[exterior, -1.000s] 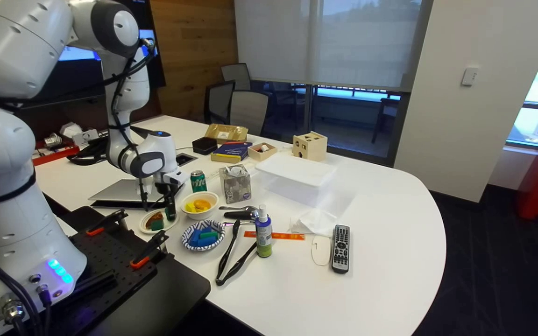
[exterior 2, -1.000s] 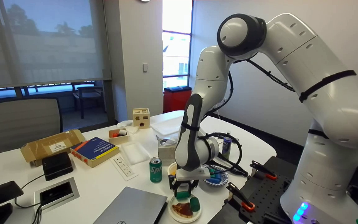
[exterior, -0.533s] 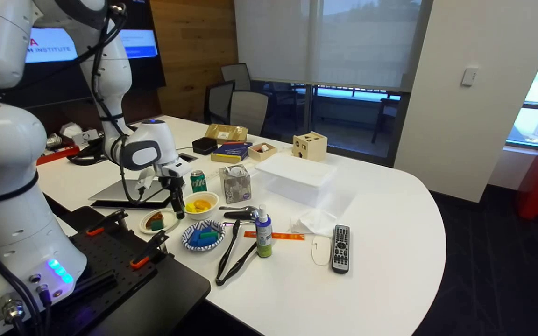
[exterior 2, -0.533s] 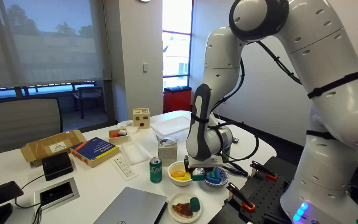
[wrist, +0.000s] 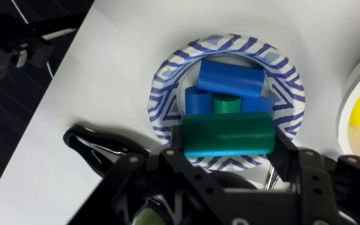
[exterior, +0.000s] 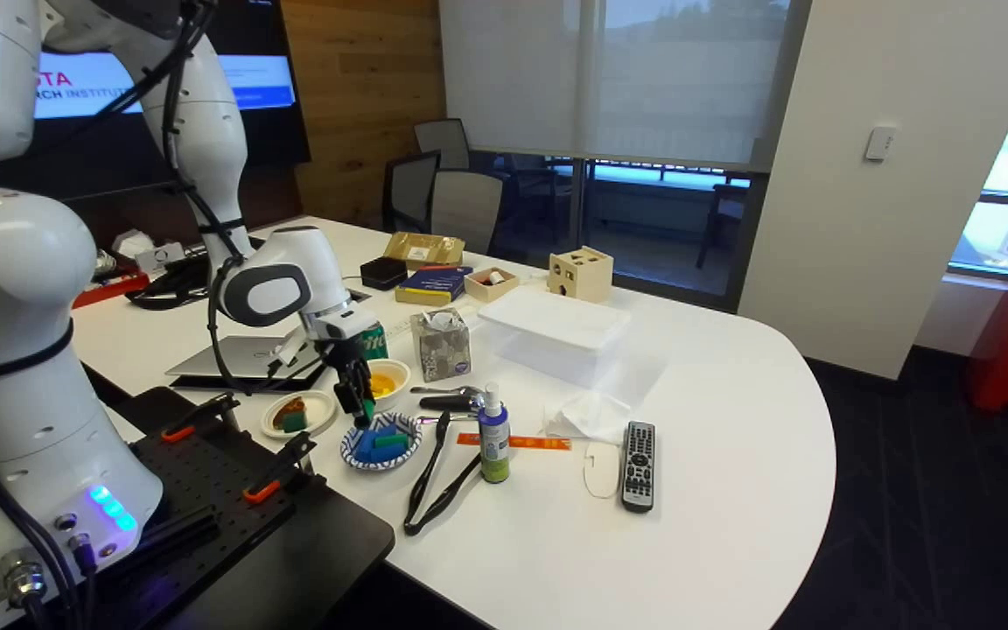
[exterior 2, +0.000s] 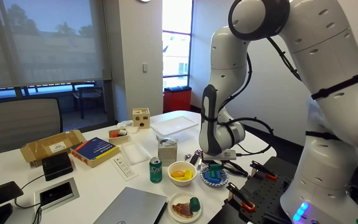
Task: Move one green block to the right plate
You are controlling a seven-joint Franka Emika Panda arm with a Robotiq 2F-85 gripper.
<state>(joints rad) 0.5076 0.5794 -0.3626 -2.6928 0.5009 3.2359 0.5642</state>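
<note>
My gripper (wrist: 228, 139) is shut on a dark green cylindrical block (wrist: 227, 129), one finger at each end. The held block also shows in an exterior view (exterior 2: 215, 167). The gripper (exterior: 359, 411) hangs above the blue-and-white patterned bowl (wrist: 287, 82), held block over its near part in the wrist view. That bowl (exterior 2: 213, 184) holds several blue blocks (wrist: 231, 78) and a lighter green block (wrist: 227, 104). A white plate (exterior 2: 174, 215) holds a toy steak (exterior 2: 182, 210) and another dark green block (exterior 2: 194, 204). How far the held block is above the bowl is hard to tell.
A white bowl (exterior 2: 171, 179) with yellow and orange pieces stands beside the patterned bowl. Black tongs (exterior: 443, 503), a spray bottle (exterior: 494, 437), a green can (exterior 2: 156, 170), a tissue box (exterior: 443, 346) and a laptop (exterior 2: 132, 208) stand or lie nearby.
My gripper has moved from above the white plate, past the white bowl, to above the patterned bowl, carrying the green block. The objects on the table look unmoved.
</note>
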